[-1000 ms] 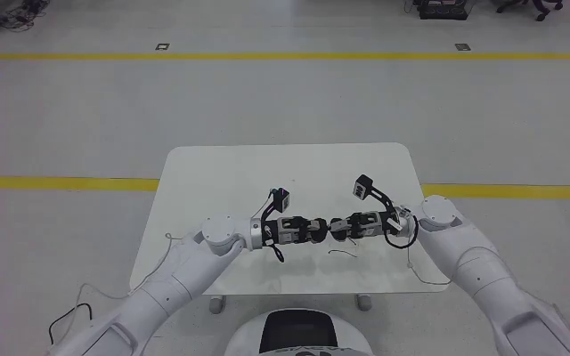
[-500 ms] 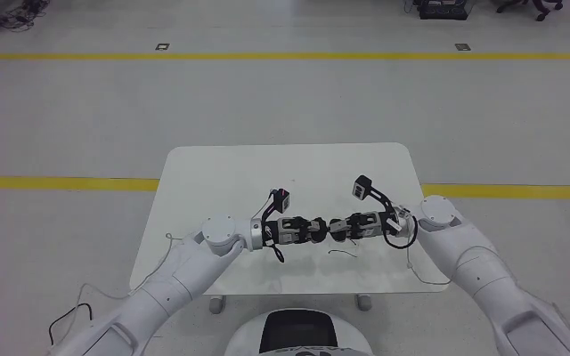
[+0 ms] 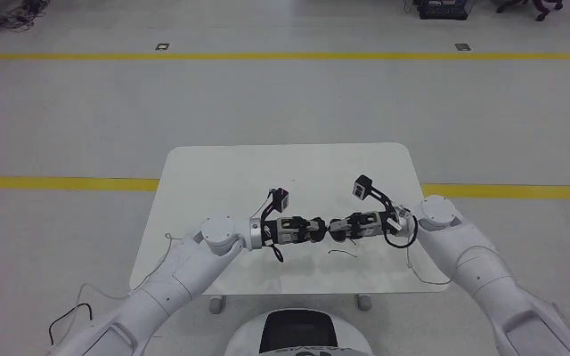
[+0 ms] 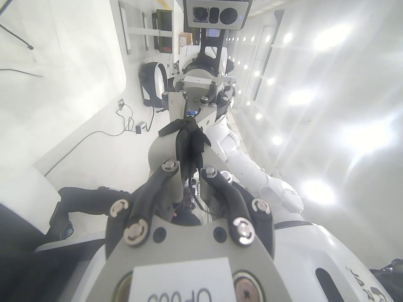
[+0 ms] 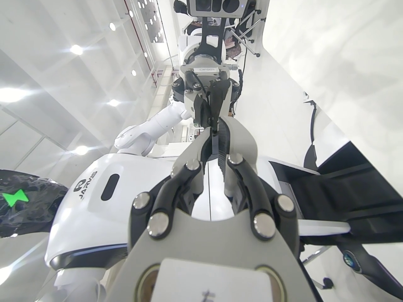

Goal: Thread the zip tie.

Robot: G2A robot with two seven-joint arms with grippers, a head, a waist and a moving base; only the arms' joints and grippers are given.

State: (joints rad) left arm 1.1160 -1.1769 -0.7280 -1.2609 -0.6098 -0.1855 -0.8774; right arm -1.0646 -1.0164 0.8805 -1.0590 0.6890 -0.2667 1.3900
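Over the table [image 3: 223, 178], left gripper [image 4: 188, 161] and right gripper [image 5: 215, 133] meet tip-to-tip, both pinching the zip tie [image 4: 185, 135] along their shared axis.

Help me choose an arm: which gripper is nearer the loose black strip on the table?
Right. The right gripper hangs roughly over the strip; the left gripper, tip to tip with it, sits slightly farther aside.

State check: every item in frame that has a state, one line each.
left pincer: shut on zip tie
right pincer: shut on zip tie
zip tie: held between both pincers, above the table; threaded or not, cannot tell
thin black strip: lying loose on the table
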